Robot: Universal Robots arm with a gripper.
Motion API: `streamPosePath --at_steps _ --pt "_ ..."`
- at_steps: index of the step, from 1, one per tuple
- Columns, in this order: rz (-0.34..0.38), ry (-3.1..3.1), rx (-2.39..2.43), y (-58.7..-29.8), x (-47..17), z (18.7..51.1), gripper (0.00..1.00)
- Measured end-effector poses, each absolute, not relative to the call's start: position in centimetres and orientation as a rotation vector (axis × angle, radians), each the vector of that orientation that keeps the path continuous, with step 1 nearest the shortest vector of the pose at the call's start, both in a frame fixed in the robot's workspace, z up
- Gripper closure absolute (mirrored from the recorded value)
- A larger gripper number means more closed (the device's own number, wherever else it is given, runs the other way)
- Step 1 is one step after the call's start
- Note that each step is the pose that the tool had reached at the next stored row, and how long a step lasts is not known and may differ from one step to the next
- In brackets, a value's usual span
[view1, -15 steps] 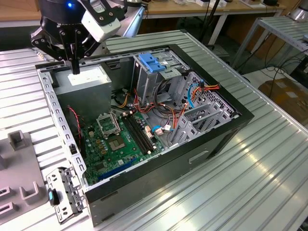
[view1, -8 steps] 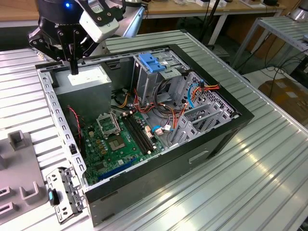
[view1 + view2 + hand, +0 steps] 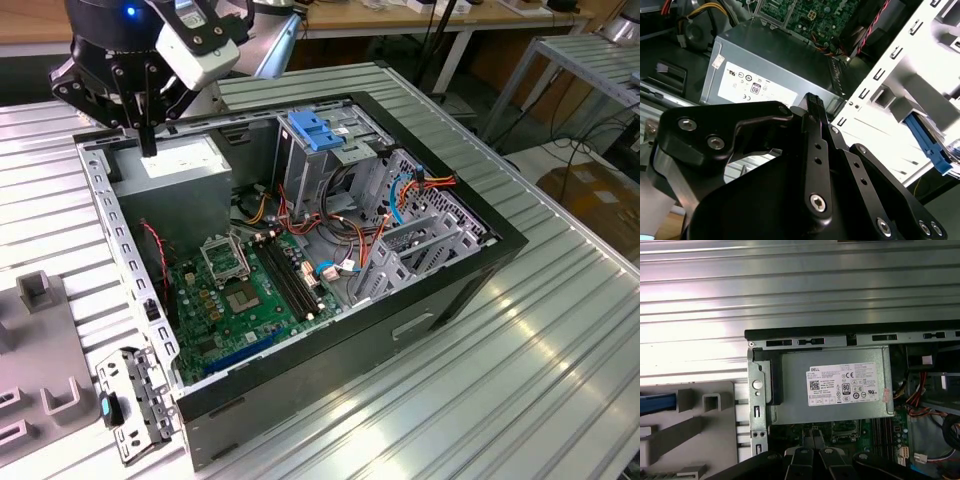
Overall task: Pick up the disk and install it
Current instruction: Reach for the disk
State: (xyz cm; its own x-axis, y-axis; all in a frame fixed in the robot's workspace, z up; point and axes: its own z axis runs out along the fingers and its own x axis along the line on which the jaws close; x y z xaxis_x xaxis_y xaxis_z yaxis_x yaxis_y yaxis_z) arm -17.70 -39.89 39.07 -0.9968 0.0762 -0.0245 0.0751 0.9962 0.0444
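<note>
Hovering with gripper pinched fully together and empty over the power-supply box at 10 o'clock of the open case in the exterior view, well apart from the disk resting in the grey fixture at 8 o'clock.
</note>
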Motion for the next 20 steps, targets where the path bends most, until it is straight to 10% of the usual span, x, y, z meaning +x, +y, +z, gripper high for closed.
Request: streamPosePath --at_steps 20 --pt "0.068 3.113 0.118 -39.9 -18.8 39.0 0.89"
